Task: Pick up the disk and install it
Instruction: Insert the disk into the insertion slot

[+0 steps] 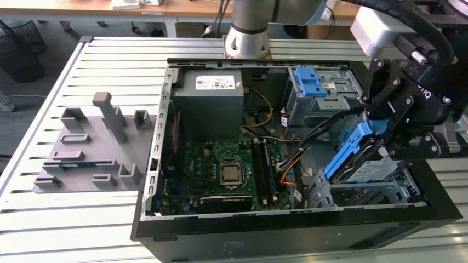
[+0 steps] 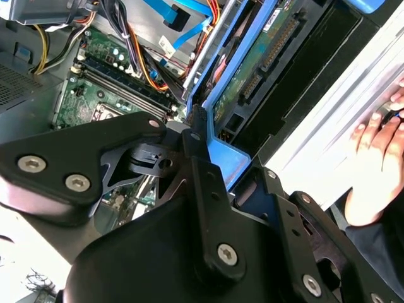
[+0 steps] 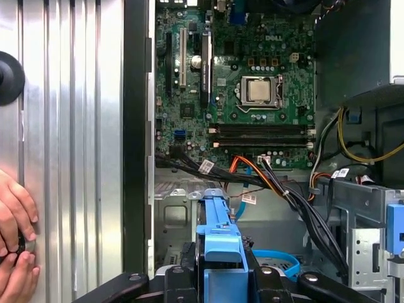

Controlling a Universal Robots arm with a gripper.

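gripper (image 1: 382, 147) holds disk (image 1: 349, 157) tilted over open computer case (image 1: 292, 226).

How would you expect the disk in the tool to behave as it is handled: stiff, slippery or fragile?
The disk is probably stiff: a flat metal body in a blue bracket. The tool grips smooth plastic, so it may slip. Its exposed circuit board suggests knocks could harm it.

Reaches down at the exterior view's right from a silver-grey tubular arm (image 1: 245, 33) — black metal two-finger gripper (image 1: 384, 147), clamped on the blue-bracketed flat silver disk (image 1: 365, 171).
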